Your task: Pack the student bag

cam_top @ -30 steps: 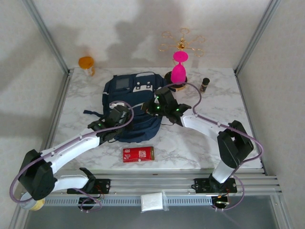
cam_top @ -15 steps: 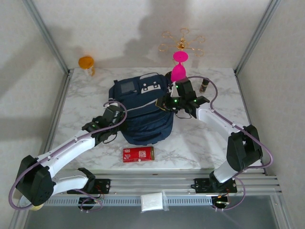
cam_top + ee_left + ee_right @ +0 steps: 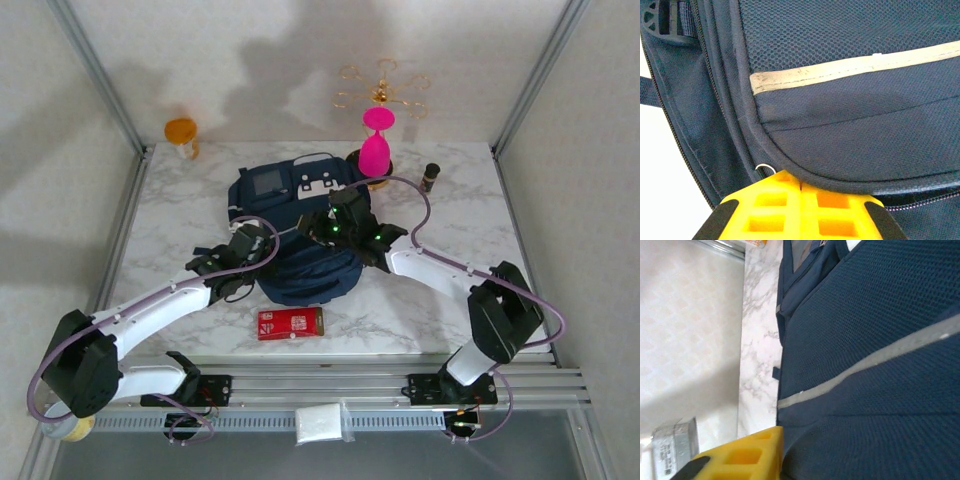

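Marble-patterned tabletop (image 3: 440, 300) spreads across the middle of the overhead view, with pale walls behind it. At the centre of that frame lies the student bag (image 3: 300, 275), navy and flat, its patched front facing up and its top end toward the upper edge.

My left gripper (image 3: 262, 243) sits at the bag's left side in the picture. In the left wrist view its yellow fingers (image 3: 770, 200) are pressed together against the dark edging of the front pocket, just beside a small metal ring (image 3: 762, 168). Whether anything is pinched between them I cannot tell.

My right gripper (image 3: 322, 220) hangs over the bag's middle. Its wrist view gives me one yellow finger (image 3: 747, 452) at the lower left, beside the mesh fabric and the light stripe (image 3: 865, 365), so I cannot tell how wide it stands.

Below the bag in the overhead frame lies a red box (image 3: 291, 323), apart from it. A pink stand (image 3: 376, 140) rises just past the bag's upper right corner. An orange cup (image 3: 182, 132) is at upper left and a small dark bottle (image 3: 431, 177) at upper right.
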Controlling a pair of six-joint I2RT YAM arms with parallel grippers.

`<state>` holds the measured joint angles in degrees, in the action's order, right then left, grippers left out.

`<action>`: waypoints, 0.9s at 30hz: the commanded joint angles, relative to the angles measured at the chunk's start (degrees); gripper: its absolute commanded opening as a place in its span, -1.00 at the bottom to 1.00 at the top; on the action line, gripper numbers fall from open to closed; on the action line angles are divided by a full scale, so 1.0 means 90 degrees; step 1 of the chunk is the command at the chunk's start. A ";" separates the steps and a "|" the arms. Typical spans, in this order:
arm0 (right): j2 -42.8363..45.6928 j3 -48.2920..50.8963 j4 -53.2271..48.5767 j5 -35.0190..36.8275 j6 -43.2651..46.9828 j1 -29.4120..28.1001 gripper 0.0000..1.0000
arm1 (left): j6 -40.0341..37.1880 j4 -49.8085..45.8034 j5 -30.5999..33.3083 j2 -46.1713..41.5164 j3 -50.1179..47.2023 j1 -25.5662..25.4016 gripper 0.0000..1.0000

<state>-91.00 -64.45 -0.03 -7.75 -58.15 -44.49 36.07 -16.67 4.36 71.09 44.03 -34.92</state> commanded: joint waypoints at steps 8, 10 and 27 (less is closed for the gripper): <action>0.0730 -0.0034 -0.0336 -0.0743 0.0858 0.0935 -1.00 | 0.0008 -0.0496 0.1048 -0.0415 0.0191 0.0578 -1.00; 0.0774 -0.0054 -0.0420 -0.1250 0.1099 0.1203 -1.00 | -0.0105 -0.0519 0.1003 -0.0368 0.0204 0.0778 -1.00; 0.1000 -0.0107 -0.1015 -0.1654 0.1580 0.1867 -1.00 | -0.2348 -0.0252 0.0988 0.0266 0.0885 0.1467 -1.00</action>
<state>-86.80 -64.36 -5.67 -25.63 -46.50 -31.64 22.83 -15.22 -1.37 72.93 51.07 -26.76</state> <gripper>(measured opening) 0.074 0.051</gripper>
